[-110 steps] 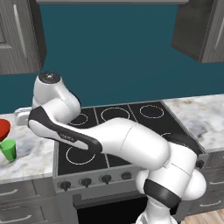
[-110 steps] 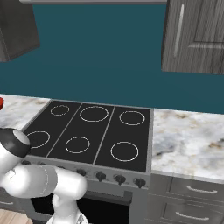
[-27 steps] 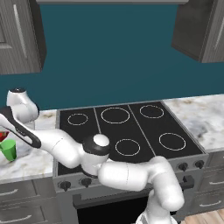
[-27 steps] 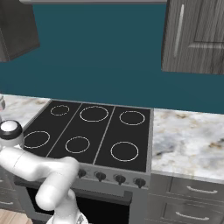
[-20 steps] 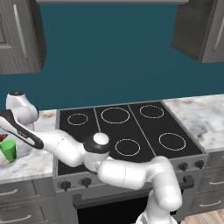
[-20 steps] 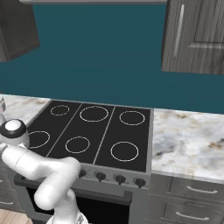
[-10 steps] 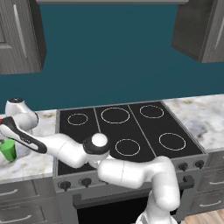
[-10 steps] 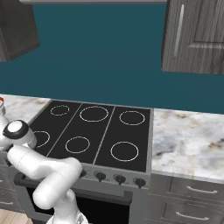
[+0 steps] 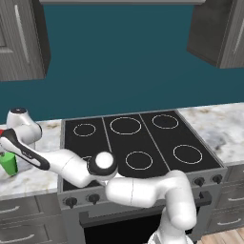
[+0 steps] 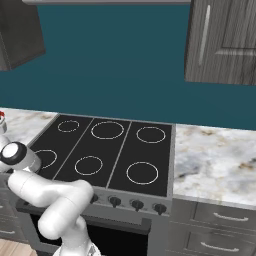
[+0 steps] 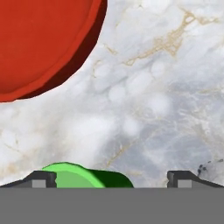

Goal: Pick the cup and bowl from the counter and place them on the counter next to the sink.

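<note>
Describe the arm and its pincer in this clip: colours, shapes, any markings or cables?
The arm is glossy white, built of thick rounded tubular links with bulbous elbows. Its joints are dark: black bands between links and round white caps ringed in black. The wrist link carries a long black stripe. No cables are visible, but the stripe carries small lettering. The pincer has two small dark grey, blocky fingertips.

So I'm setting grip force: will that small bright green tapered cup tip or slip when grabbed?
The small bright green tapered cup looks rigid and light, so it may tip if nudged off-centre. Its smooth, tapered wall could slide in the open gripper. Closing low and squarely seems safer.
</note>
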